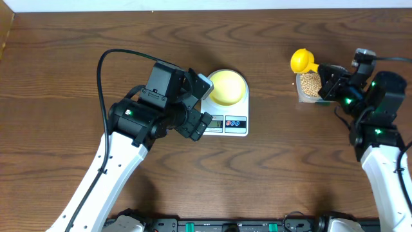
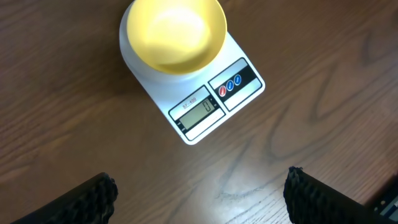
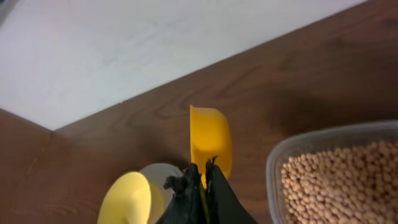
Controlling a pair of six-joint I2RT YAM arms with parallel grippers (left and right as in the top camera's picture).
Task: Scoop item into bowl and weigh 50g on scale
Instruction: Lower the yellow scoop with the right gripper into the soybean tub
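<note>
Beans fill a clear tub toward the table's far right. The right gripper is pinched tight on the handle of a yellow scoop, which is tipped on edge near the tub's rim. The bowl sits on the scale mid-table; the display reads 0, with bare wood around. The left gripper is spread wide, holding nothing, by the scale's left edge.

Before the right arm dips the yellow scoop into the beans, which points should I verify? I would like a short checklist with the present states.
1. The bowl sits on the scale: ok.
2. The bowl is empty: ok.
3. The display appears to read 0: ok.
4. The right gripper is shut on the handle of the scoop: ok.
5. The tub is open, with beans inside: ok.
6. The left gripper is open, holds nothing and is off the bowl: ok.
</note>
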